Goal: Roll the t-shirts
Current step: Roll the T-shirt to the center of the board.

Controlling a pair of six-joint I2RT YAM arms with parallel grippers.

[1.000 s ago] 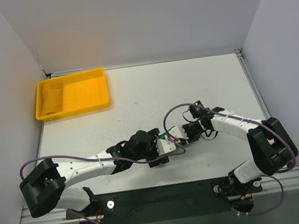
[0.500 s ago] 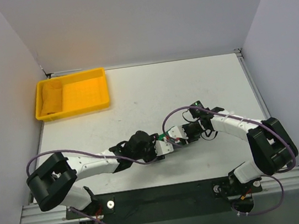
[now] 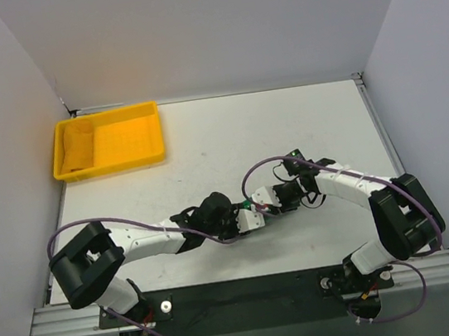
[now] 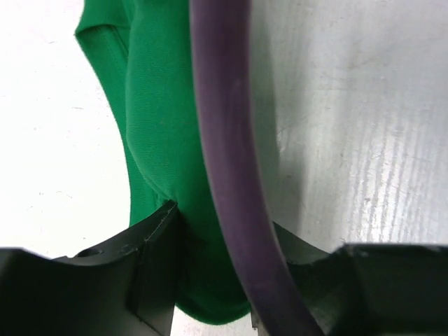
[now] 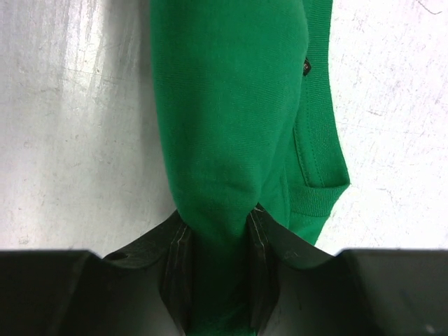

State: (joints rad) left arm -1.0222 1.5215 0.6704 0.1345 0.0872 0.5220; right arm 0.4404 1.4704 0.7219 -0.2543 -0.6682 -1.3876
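Observation:
A plain green t-shirt (image 5: 224, 105) lies bunched into a narrow roll on the white table. From above only a sliver of the t-shirt (image 3: 249, 205) shows between the two gripper heads. My right gripper (image 5: 218, 217) is shut on one end of the roll, and a sleeve hem sticks out on the right. At the other end, my left gripper (image 4: 224, 231) has closed onto the t-shirt (image 4: 161, 140). Its left finger presses the fabric, and its right finger is partly hidden by a cable. The two grippers, left (image 3: 247, 220) and right (image 3: 265, 206), almost meet at the table's middle front.
A thick purple cable (image 4: 224, 140) crosses in front of the left wrist camera. A yellow tray (image 3: 104, 112) stands at the back left with a yellowish roll at its left end. White walls close in the back and both sides.
My left arm has lowered its gripper towards the table, and its jaws have narrowed from wide open onto the green fabric. The right gripper has kept its grip and barely moved.

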